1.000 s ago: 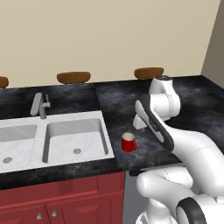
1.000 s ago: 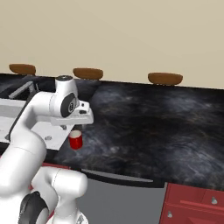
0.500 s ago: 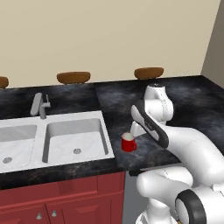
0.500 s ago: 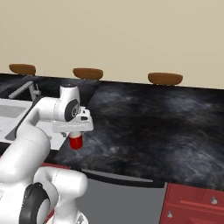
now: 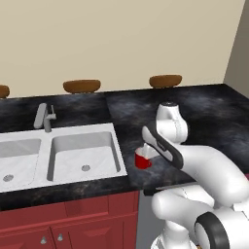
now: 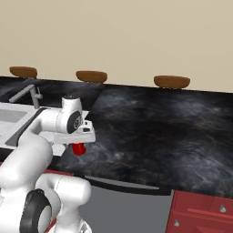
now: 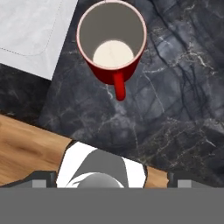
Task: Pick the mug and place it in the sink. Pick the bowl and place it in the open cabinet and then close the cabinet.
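Hand (image 5: pixel 146 151) short of the red mug (image 7: pixel 113 41), jaws spread wide and holding nothing

Mug upright on the dark marbled surface (image 5: pixel 204 114), just beside the right basin of the sink (image 5: pixel 85 158); handle points toward the camera in the hand view; pale inside visible.

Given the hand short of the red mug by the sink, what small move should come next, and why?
Probably move the hand forward to the mug, then down around it. The mug stands upright on the dark counter just beside the sink, the hand is open short of it, and nothing is gripped yet.
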Robot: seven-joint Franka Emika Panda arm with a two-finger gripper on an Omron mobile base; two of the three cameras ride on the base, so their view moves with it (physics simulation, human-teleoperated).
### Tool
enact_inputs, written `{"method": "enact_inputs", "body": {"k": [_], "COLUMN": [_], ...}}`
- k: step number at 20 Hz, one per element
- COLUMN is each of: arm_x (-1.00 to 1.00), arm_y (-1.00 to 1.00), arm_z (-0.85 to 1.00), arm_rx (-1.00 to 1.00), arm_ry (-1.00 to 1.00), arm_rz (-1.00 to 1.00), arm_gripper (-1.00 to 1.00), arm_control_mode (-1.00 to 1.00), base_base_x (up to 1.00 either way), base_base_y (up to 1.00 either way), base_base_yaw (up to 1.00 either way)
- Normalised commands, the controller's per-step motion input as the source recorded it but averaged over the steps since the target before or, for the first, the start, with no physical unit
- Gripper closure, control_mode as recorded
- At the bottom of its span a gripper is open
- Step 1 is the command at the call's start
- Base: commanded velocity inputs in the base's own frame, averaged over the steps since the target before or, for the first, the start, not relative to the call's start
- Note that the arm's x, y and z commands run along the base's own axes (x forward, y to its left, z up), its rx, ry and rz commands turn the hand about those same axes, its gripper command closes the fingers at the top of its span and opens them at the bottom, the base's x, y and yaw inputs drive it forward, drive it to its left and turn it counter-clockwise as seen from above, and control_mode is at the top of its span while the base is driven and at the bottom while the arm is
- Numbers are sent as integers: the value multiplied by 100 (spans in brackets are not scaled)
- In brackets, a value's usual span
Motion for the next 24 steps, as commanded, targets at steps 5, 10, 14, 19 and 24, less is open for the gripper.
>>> {"method": "enact_inputs", "body": {"k": [5,10,14,19,24], "arm_x": [0,3,16,27,35], "arm_y": [1,5,8,4,7], "arm_z": [-26,-19,-18,-15,-11], "arm_rx": [0,0,0,0,0], "arm_ry": [-1,0,0,0,0], "arm_rz": [0,0,0,0,0], "arm_gripper": [-100,-100,-100,-100,-100], "arm_control_mode": [-100,-100,-100,-100,-100], "base_base_x": [0,0,0,0,0], "base_base_y": [0,0,0,0,0], "base_base_yaw": [0,0,0,0,0]}}
